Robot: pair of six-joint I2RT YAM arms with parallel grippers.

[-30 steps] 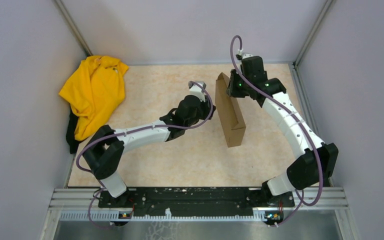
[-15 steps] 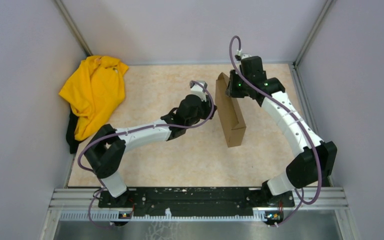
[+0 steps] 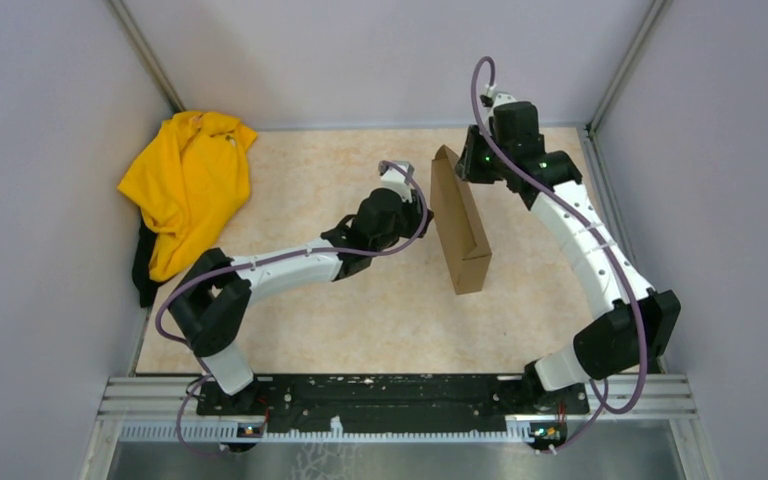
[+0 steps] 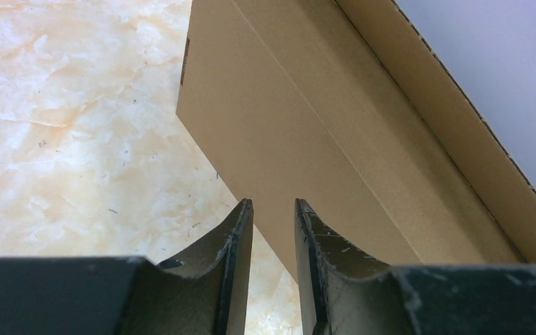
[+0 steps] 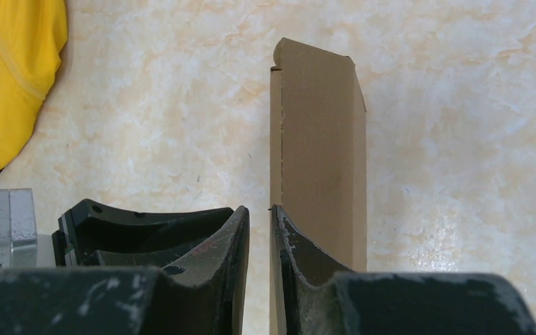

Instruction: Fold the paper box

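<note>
Top external: paper box [image 3: 459, 220] stands on edge between both arms.

Bright, even overhead light; soft shadows; wrist views' near edges perhaps slightly blurred.

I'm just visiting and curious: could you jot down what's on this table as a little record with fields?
Surface: marbled beige table
Main item: paper box, brown cardboard, standing on edge near the middle
Left tool: narrow gap, beside the box, nothing between its fingers
Right tool: narrow gap, at the box's far end; whether it pinches an edge is unclear
Other item: yellow cloth, bunched in the far left corner
</note>
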